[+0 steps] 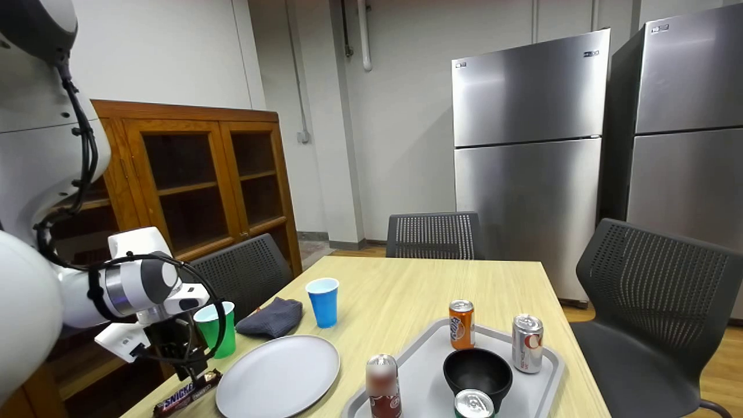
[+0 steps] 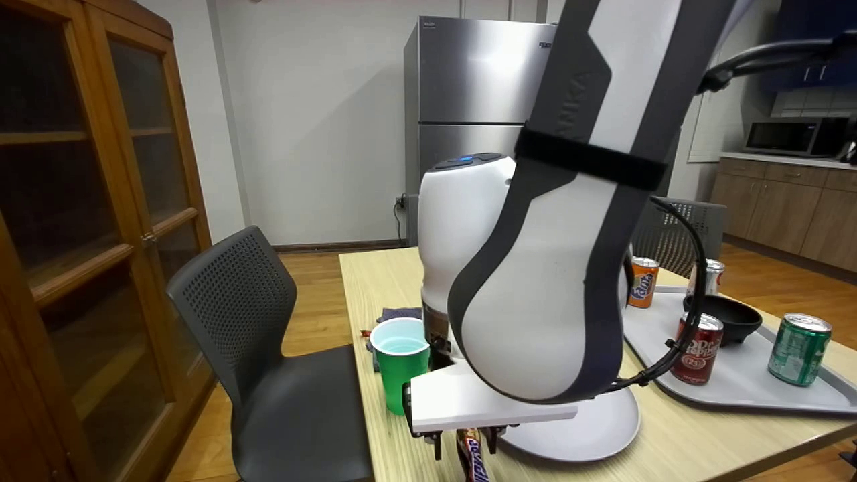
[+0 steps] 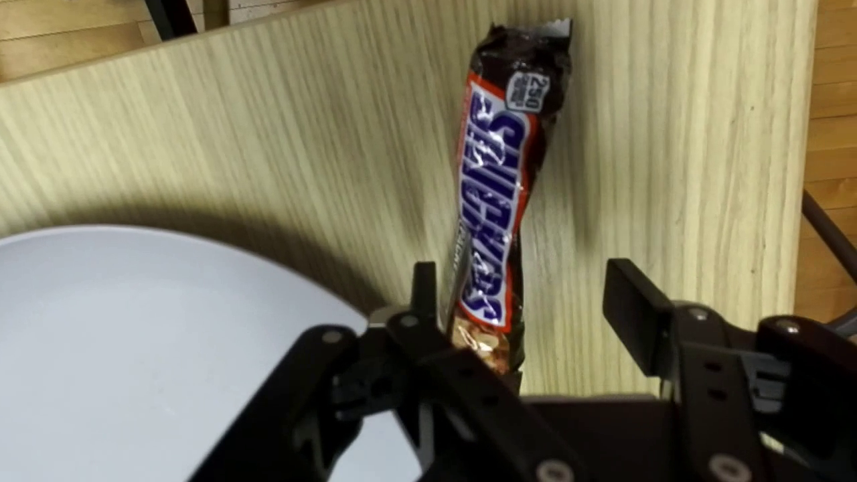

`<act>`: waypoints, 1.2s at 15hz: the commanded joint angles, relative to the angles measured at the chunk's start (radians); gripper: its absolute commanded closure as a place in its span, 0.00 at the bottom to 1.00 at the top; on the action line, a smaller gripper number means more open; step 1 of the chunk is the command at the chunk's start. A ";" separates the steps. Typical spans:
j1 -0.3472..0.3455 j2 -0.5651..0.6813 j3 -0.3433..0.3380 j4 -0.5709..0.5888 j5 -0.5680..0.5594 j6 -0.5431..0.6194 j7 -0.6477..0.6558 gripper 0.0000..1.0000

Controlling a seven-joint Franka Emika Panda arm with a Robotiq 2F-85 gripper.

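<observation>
A Snickers bar (image 3: 495,194) in a dark brown wrapper lies on the pale wood table near its edge. It also shows in both exterior views (image 1: 188,395) (image 2: 473,458). My gripper (image 3: 525,291) is open, pointing down, with its fingers on either side of the bar's near end. The bar is closer to the left finger in the wrist view; whether they touch I cannot tell. The near tip of the bar is hidden behind the gripper. A light grey plate (image 3: 134,335) lies beside the bar. A green cup (image 1: 223,331) stands close behind the gripper.
A dark cloth (image 1: 273,318) and a blue cup (image 1: 323,305) stand beyond the plate. A grey tray (image 1: 421,360) holds several cans and a black bowl (image 1: 478,371). Chairs (image 2: 234,314) stand around the table. A wooden cabinet (image 1: 191,180) is behind the arm.
</observation>
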 commanded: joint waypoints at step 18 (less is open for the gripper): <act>-0.458 -0.400 0.227 -0.209 0.150 -0.015 -0.382 0.00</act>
